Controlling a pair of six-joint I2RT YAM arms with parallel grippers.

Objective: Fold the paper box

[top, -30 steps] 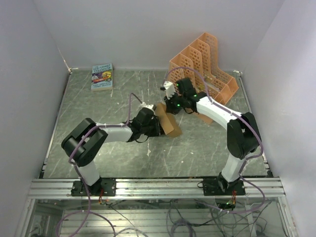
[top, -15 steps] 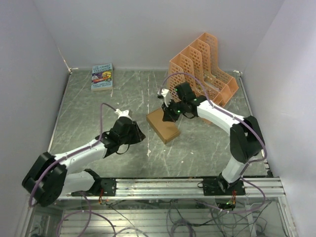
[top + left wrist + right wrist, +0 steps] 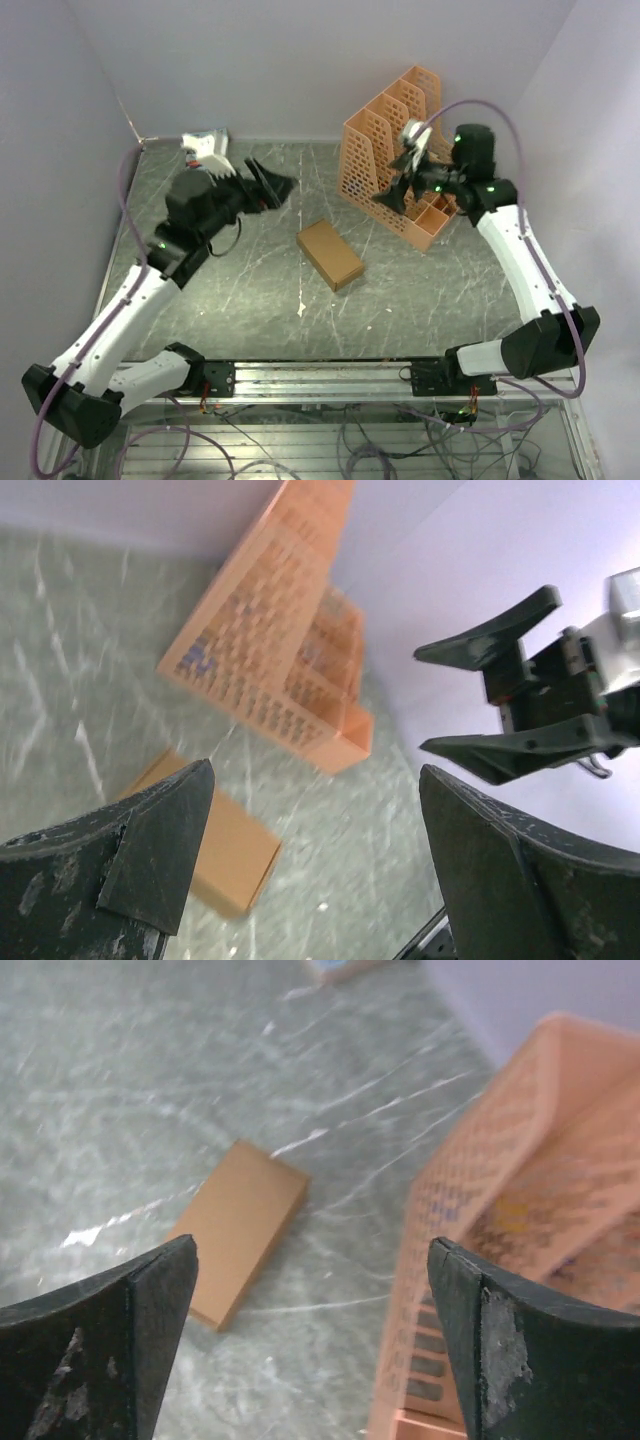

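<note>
Looking at my feeds from the left side across. The left end effector (image 3: 272, 184) is up in the air over the back-left part of the grey marbled counter (image 3: 420, 290), jaws spread wide with nothing between them. It's pointing toward the middle. In its wrist view the plain tan-brown cardboard paper box (image 3: 330, 254) sits down below, peeking out past the left-hand finger, well apart from the fingertips.

The box itself is lying flat near the centre of the counter as a closed brick shape, turned at an angle to the counter's edges. Nothing is touching it, and it's roughly between the two arms, closer to the near edge than either end effector.

Further right is the orange perforated plastic file rack (image 3: 440, 165), standing at the back-right. The right end effector (image 3: 398, 180) hangs in front of the rack, raised off the counter, also wide open and empty. From its wrist camera the box shows on the counter far below, between the fingers and nearer the left one, with the rack's mesh wall filling the right side.
</note>
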